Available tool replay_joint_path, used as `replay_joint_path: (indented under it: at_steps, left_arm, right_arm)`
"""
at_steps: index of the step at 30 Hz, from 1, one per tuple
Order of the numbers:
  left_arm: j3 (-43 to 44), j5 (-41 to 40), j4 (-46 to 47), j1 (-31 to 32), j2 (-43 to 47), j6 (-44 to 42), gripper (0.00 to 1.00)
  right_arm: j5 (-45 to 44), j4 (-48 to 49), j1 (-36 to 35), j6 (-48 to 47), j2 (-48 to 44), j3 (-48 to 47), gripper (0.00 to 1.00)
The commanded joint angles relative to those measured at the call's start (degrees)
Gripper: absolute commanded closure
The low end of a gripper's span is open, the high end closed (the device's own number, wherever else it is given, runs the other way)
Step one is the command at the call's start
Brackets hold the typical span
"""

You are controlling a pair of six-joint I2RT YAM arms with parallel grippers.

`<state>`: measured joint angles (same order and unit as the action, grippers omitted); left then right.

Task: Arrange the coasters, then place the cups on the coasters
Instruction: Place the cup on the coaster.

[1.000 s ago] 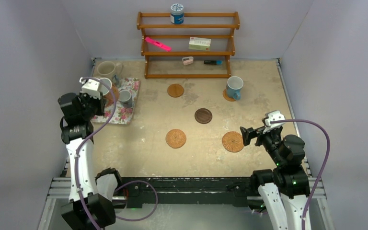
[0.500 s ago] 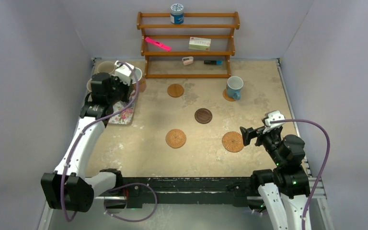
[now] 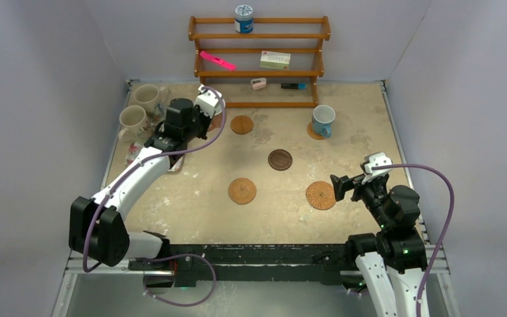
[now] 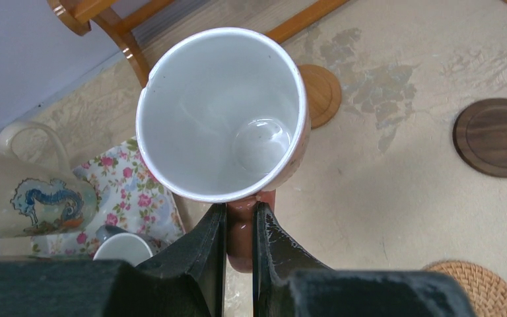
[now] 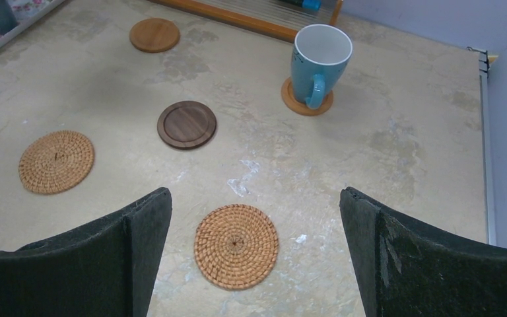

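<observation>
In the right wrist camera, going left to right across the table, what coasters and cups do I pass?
Left woven coaster, smooth wooden coaster, dark brown coaster, nearer woven coaster, blue mug.

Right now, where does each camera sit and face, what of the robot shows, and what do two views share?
Top external: above and behind, looking down on the beige table; left arm and right arm show.
Left wrist: looks down into the pinkish-brown ceramic mug; left hand shut on its handle.
Right wrist: faces across the table to the blue ceramic mug; open right hand.
Shared: both wrist views show the dark brown round wooden coaster.
</observation>
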<state>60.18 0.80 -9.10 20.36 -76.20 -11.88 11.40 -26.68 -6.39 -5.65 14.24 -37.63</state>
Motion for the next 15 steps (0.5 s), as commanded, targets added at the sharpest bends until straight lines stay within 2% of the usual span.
replay_joint_path:
  at_steps: [1,8,15]
  left_arm:
    - [0.8,-2.6,15.1,1.0,-0.4,2.0,1.0]
    - [-0.1,-7.1,21.4,4.3,-5.5,3.0,1.0]
    - [3.0,-10.3,23.6,7.4,-13.1,4.7,1.0]
  right_arm:
    - [-1.0,1.3,-0.4,-0.4,0.9,0.0,0.01]
    - [-1.6,1.4,-0.4,-0.3,1.3,0.1,0.01]
    - [-1.6,1.5,-0.4,-0.3,1.5,0.2,0.01]
